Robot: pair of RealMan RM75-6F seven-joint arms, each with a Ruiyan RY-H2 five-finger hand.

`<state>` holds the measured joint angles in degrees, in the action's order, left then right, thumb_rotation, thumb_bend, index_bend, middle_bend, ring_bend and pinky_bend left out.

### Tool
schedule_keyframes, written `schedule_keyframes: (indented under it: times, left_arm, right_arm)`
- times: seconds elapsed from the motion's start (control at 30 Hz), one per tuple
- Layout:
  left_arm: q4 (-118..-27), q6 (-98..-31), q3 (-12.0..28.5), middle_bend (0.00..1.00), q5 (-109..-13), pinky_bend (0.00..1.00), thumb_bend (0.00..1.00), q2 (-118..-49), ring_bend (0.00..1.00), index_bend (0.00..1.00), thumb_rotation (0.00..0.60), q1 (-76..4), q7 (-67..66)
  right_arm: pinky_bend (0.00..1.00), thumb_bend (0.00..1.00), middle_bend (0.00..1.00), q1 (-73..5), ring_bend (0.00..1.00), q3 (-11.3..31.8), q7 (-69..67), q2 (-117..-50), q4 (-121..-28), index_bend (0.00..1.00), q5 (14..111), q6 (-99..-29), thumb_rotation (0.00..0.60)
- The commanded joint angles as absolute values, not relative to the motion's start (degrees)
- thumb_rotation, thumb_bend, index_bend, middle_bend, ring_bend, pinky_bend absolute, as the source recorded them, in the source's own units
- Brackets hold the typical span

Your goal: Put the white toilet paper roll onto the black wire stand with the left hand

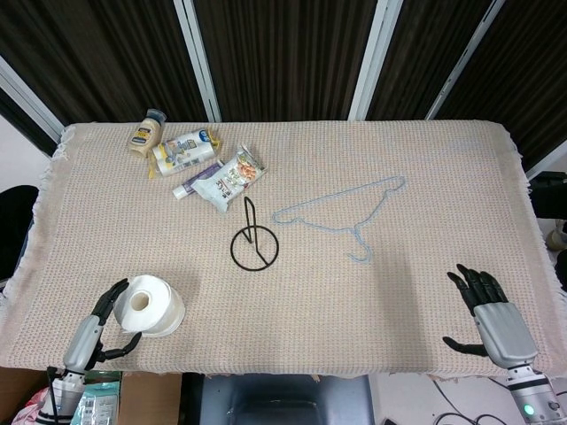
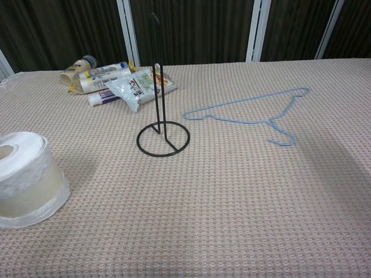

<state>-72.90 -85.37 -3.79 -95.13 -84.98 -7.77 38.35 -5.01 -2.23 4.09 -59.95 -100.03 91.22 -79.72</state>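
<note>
The white toilet paper roll (image 1: 148, 305) (image 2: 24, 178) stands on end near the table's front left. The black wire stand (image 1: 254, 243) (image 2: 162, 113) rises upright at mid-table, its ring base flat on the cloth and its post bare. My left hand (image 1: 96, 329) is just left of the roll, fingers spread toward it, and holds nothing; whether it touches the roll I cannot tell. My right hand (image 1: 488, 313) hovers open at the front right edge, far from both. Neither hand shows in the chest view.
A blue wire hanger (image 1: 349, 215) (image 2: 255, 111) lies right of the stand. A bottle (image 1: 145, 135), a tube and snack packets (image 1: 225, 179) cluster at the back left. The woven cloth's front edge (image 1: 283, 370) runs just below the roll.
</note>
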Motion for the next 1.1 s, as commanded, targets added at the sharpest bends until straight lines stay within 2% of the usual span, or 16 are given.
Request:
schedule_keyframes:
  times: [0.03, 0.3, 0.67, 0.87, 0.97, 1.07, 1.1]
  left_arm:
    - [-73.2, -85.1, -3.9, 0.00, -95.3, 0.01, 0.34, -85.2, 0.00, 0.00, 0.600, -8.0, 38.7]
    - [-74.3, -84.1, -4.0, 0.00, -96.0, 0.01, 0.34, -86.4, 0.00, 0.00, 0.600, -9.6, 39.9]
    - [-71.5, -81.5, -1.7, 0.00, -92.7, 0.04, 0.33, -89.3, 0.00, 0.00, 0.600, -11.2, 37.8]
    - [-70.2, -80.1, -0.9, 0.00, -91.1, 0.17, 0.33, -90.7, 0.00, 0.00, 0.600, -11.8, 36.4]
    - [-69.8, -79.5, 0.0, 0.00, -89.4, 0.28, 0.34, -91.7, 0.00, 0.00, 0.600, -11.8, 35.5]
    - [-68.6, -79.8, 0.8, 0.00, -88.5, 0.50, 0.39, -92.6, 0.04, 0.00, 0.600, -11.7, 34.3]
    - [-68.2, -79.8, 1.0, 0.00, -88.3, 0.61, 0.43, -92.9, 0.10, 0.00, 0.600, -11.8, 33.7]
  right_arm:
    - [0.00, 0.12, 0.00, -5.0, 0.00, -2.2, 4.0, -59.9, -100.0, 0.00, 91.3, -79.7, 0.600]
    - [0.00, 0.12, 0.00, -5.0, 0.00, -2.3, 3.7, -59.8, -100.0, 0.00, 91.5, -79.7, 0.600]
    - [0.00, 0.12, 0.00, -4.9, 0.00, -2.3, 2.9, -59.4, -100.0, 0.00, 91.7, -80.1, 0.600]
    - [0.00, 0.12, 0.00, -4.9, 0.00, -2.4, 2.9, -59.4, -100.1, 0.00, 91.7, -80.2, 0.600]
    - [0.00, 0.12, 0.00, -4.8, 0.00, -2.4, 2.7, -59.3, -100.1, 0.00, 91.9, -80.3, 0.600]
    - [0.00, 0.12, 0.00, -4.8, 0.00, -2.4, 2.3, -59.2, -100.0, 0.00, 91.9, -80.5, 0.600]
    - [0.00, 0.12, 0.00, -4.8, 0.00, -2.4, 2.2, -59.1, -100.0, 0.00, 91.9, -80.5, 0.600]
